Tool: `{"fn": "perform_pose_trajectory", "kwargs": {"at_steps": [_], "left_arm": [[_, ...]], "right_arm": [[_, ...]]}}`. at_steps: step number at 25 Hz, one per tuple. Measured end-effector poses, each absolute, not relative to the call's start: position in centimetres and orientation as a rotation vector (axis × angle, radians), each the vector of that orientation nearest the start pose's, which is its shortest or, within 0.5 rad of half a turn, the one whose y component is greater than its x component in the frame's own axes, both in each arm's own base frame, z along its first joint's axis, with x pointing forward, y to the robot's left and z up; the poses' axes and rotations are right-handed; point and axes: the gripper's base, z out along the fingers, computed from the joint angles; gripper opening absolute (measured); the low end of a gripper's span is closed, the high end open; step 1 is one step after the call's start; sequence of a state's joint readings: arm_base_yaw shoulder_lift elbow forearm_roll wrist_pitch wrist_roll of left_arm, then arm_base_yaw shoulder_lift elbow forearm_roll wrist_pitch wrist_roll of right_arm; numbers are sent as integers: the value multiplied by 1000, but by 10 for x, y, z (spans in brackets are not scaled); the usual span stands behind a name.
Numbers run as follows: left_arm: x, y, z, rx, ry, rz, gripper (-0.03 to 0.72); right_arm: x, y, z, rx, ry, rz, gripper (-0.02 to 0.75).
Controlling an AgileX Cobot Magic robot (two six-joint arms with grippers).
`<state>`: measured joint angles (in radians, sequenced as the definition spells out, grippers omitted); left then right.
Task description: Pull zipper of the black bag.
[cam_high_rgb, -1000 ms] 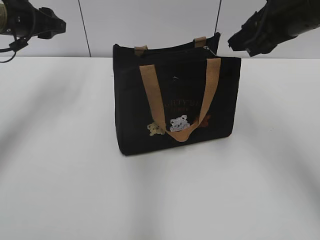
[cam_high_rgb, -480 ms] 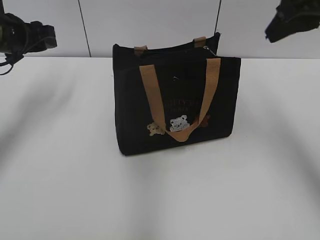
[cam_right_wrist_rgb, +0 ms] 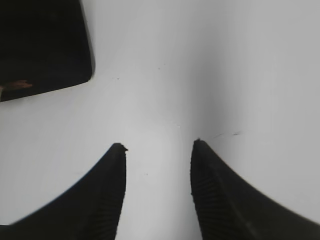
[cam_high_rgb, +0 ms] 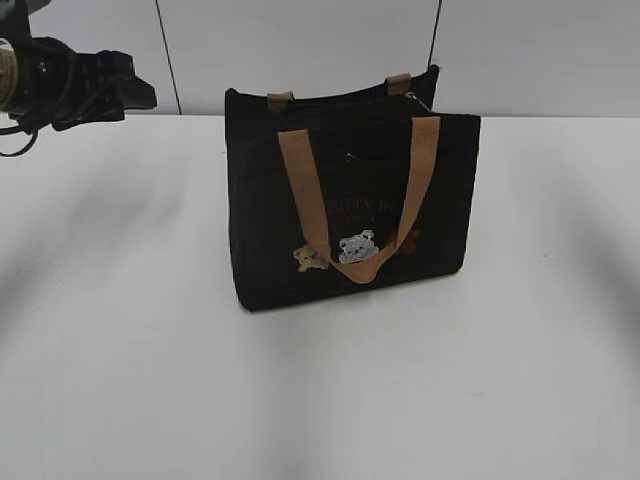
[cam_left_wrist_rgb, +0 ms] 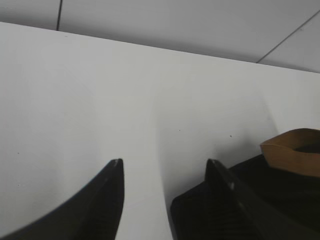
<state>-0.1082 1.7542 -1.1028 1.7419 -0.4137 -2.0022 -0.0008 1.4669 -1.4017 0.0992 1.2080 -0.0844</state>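
The black bag [cam_high_rgb: 350, 200] stands upright in the middle of the white table [cam_high_rgb: 150, 380], its tan handles hanging over the front with bear patches below. The zipper [cam_high_rgb: 418, 98] shows as a small silver glint at the bag's top right edge, its shape unclear. My left gripper [cam_high_rgb: 145, 92] hovers at the upper left, apart from the bag. In the left wrist view it [cam_left_wrist_rgb: 165, 162] is open and empty, with the bag [cam_left_wrist_rgb: 285, 205] and a tan strap [cam_left_wrist_rgb: 292, 155] at lower right. My right gripper [cam_right_wrist_rgb: 158, 144] is open and empty over bare table, with a bag corner [cam_right_wrist_rgb: 40, 45] at upper left. It is out of the exterior view.
A pale panelled wall [cam_high_rgb: 300, 50] runs behind the table's far edge. White tabletop surrounds the bag on all sides.
The right arm has moved out of the exterior view at the upper right. The left arm dipped back, then moved right toward the bag. The bag has not moved.
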Motion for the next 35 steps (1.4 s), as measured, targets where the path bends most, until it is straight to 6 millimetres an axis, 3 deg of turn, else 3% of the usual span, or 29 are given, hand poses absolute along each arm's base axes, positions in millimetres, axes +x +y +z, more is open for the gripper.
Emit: {"fn": "perform_pose_trajectory", "kwargs": {"at_steps": [4, 7, 14, 18, 23, 30, 35], "left_arm": [[373, -78, 228, 87, 2225, -667, 392], [373, -79, 228, 89, 2226, -671, 392], [372, -80, 229, 102, 2229, -692, 392], [372, -80, 229, 104, 2230, -697, 392], [371, -81, 229, 111, 2231, -708, 392], [371, -81, 229, 109, 2229, -704, 392], [372, -80, 229, 100, 2227, -688, 393]], "right_arm": [[287, 5, 351, -96, 2750, 109, 326], [263, 6, 343, -115, 2773, 117, 326], [163, 7, 318, -161, 2768, 108, 324], [104, 8, 304, -199, 2662, 86, 324], [53, 8, 286, -218, 2481, 55, 324], [5, 12, 266, -223, 2179, 52, 324], [-4, 12, 266, -220, 2089, 47, 324]]}}
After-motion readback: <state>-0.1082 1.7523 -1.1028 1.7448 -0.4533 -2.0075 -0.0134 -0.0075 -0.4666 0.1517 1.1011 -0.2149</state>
